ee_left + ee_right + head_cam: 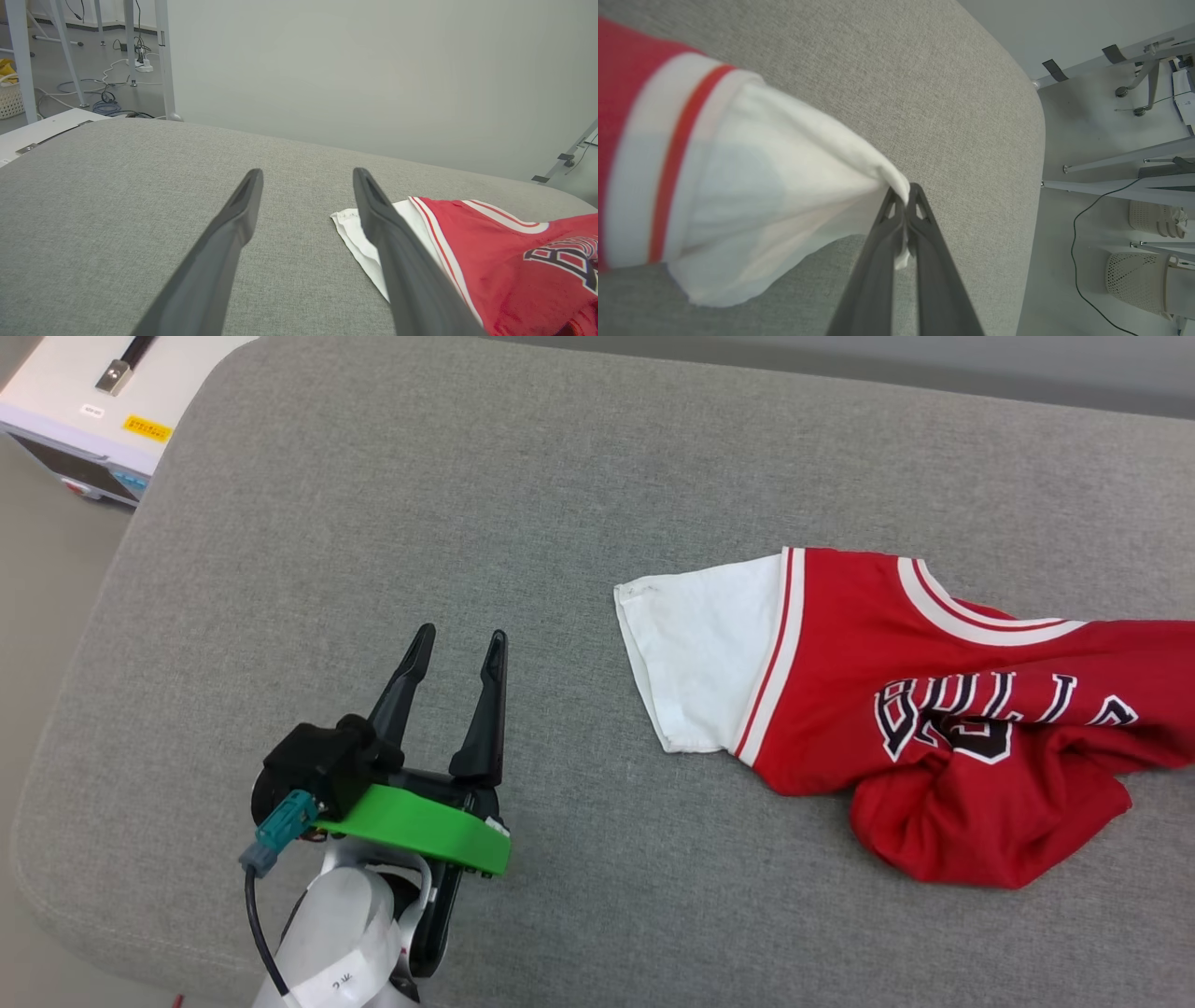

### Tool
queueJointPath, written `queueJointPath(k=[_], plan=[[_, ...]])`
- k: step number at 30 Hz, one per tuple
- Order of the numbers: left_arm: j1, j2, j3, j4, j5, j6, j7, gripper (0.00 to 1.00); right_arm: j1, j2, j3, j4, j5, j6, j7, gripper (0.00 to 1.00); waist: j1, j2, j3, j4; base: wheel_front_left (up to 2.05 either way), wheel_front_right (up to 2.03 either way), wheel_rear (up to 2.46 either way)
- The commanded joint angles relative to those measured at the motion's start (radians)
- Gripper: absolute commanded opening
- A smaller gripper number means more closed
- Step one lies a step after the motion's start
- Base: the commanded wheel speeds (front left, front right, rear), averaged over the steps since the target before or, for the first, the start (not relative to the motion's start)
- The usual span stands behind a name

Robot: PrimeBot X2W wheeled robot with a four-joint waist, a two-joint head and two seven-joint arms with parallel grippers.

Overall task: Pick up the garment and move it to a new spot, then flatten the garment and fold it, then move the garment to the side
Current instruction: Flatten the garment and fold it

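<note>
The garment (896, 709), a red shirt with white sleeves and black lettering, lies crumpled on the right of the grey cushioned surface (560, 523). One white sleeve spreads flat toward the middle. My left gripper (462, 649) stands open over bare grey fabric, well left of that sleeve; in the left wrist view the garment (490, 261) lies to the right of the open fingers (233, 219). In the right wrist view my right gripper (906, 193) is shut on the edge of the other white sleeve of the garment (761, 186), lifted off the surface.
A white box with a yellow label (103, 411) stands beyond the surface's far left corner. The surface's rounded right edge (1031, 140) drops to floor with metal frame legs, cables and white baskets (1143, 280). A grey wall rises behind.
</note>
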Motion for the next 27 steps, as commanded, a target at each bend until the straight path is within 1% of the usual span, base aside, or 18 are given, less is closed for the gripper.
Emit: queueJointPath(k=[1,7,10,14,20,24,27], plan=[[-0.018,0.007,-0.001,0.0,-0.003,-0.003,-0.006,1.0,-0.034,0.012,-0.004,0.032,-0.015,-0.001,-0.031,1.0,0.0,0.0,0.018,0.017,0.0,0.0,0.0],[-0.018,0.012,0.006,0.009,-0.003,-0.003,-0.006,1.0,-0.09,0.073,-0.013,0.155,-0.057,-0.001,-0.141,1.0,0.0,0.0,0.003,0.011,0.0,0.0,0.0],[-0.011,0.014,0.009,0.015,-0.001,-0.003,-0.006,1.0,-0.102,0.099,-0.011,0.188,-0.064,-0.001,-0.185,1.0,0.0,0.0,-0.022,-0.004,0.0,0.0,0.0],[0.001,0.015,0.01,0.024,-0.002,-0.003,-0.006,1.0,-0.111,0.134,-0.033,0.208,-0.055,-0.001,-0.247,1.0,0.0,0.0,-0.07,-0.028,0.0,0.0,0.0],[0.03,0.02,0.021,0.03,-0.002,-0.003,-0.006,1.0,-0.088,0.178,-0.065,0.179,-0.03,-0.001,-0.307,1.0,0.0,0.0,-0.144,-0.068,0.0,0.0,0.0],[0.052,0.021,0.034,0.027,-0.003,-0.003,-0.006,1.0,-0.051,0.212,-0.099,0.12,0.005,-0.001,-0.336,1.0,0.0,0.0,-0.184,-0.092,0.0,0.0,0.0],[0.064,0.02,0.042,0.021,-0.004,-0.003,-0.006,1.0,0.0,0.239,-0.126,0.042,0.035,-0.001,-0.368,1.0,0.0,0.0,-0.207,-0.102,0.0,0.0,0.0]])
